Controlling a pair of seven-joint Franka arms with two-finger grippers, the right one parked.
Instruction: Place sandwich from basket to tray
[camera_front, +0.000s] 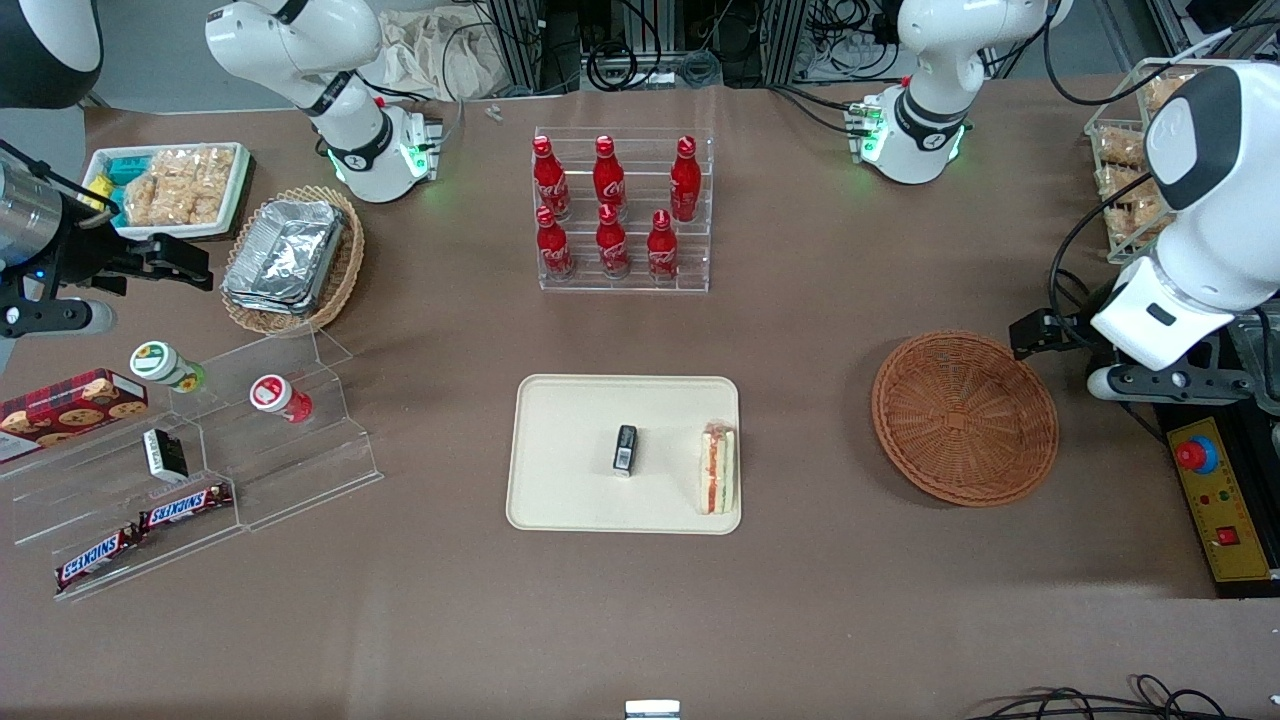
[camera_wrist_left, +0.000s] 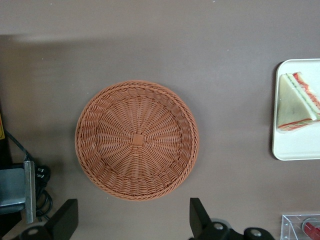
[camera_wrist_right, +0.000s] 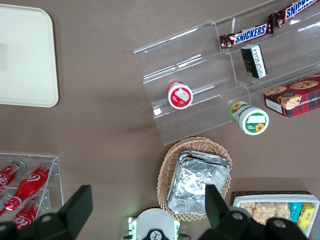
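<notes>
One sandwich (camera_front: 718, 468) is lying on the tray (camera_front: 560, 450), right against the rim at the edge nearest the basket (camera_front: 964, 417) — so the move asked for is looking finished, judging by how things are sitting. The basket is sitting bare of food toward the working arm's end of the table, well apart from the tray. A small dark box (camera_front: 625, 448) is standing near the middle of the tray, clear of the sandwich.

The gripper (camera_wrist_left: 134, 225) is hanging above the basket with its fingers (camera_wrist_left: 65, 220) spread wide apart and nothing between them; the wrist view is showing the woven bowl (camera_wrist_left: 136, 140) between the two tips and the sandwich (camera_wrist_left: 297, 102) off on the tray's corner (camera_wrist_left: 295, 150).

The wedge is probably handling as a light, soft thing: pale bread that is giving under pressure, with red and green filling layers that could be sliding or squeezing out if pinched hard. If it were needing another grip, the flat bread faces would be the place to take hold — pressing gently across the thickness near the middle, not on the pointed tip, which is likely crumpling first. It is lying so close to the rim that a finger coming down on that side might be catching the tray's edge.
</notes>
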